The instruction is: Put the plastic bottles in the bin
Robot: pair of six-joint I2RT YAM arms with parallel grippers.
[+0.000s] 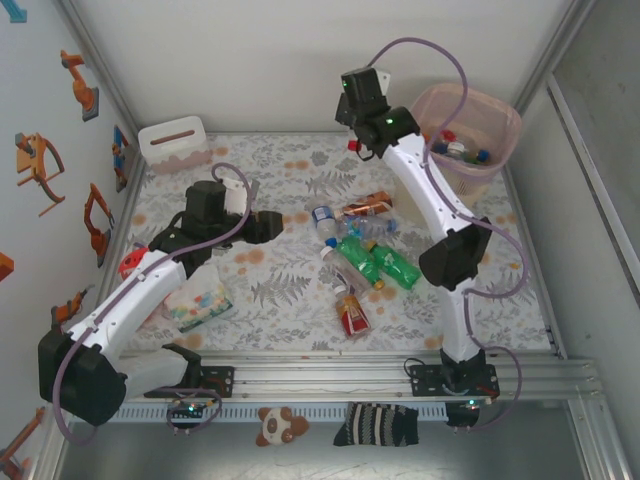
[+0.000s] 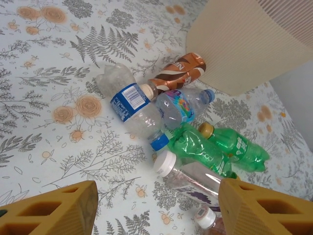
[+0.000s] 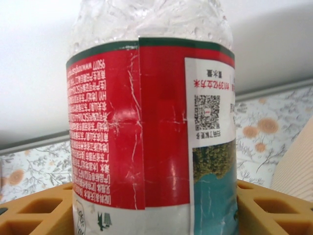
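Several plastic bottles (image 1: 375,262) lie in a pile at the table's middle. My left gripper (image 1: 280,225) hovers just left of the pile, jaws open and empty (image 2: 156,213). Below it a clear bottle with a white cap (image 2: 193,178) lies between the fingers, beside green bottles (image 2: 234,147), a blue-labelled one (image 2: 132,105) and a brown one (image 2: 178,73). My right gripper (image 1: 365,150) is raised at the back, left of the bin (image 1: 470,130), and shut on a red-labelled clear bottle (image 3: 156,122) with a red cap (image 1: 353,145). The bin holds several bottles.
A white box with a slot (image 1: 175,143) stands at the back left. A flat clear packet with coloured dots (image 1: 200,300) lies under the left arm. The bin's beige wall (image 2: 244,44) rises close behind the pile. A sock (image 1: 380,425) and a small toy (image 1: 278,425) lie beyond the front rail.
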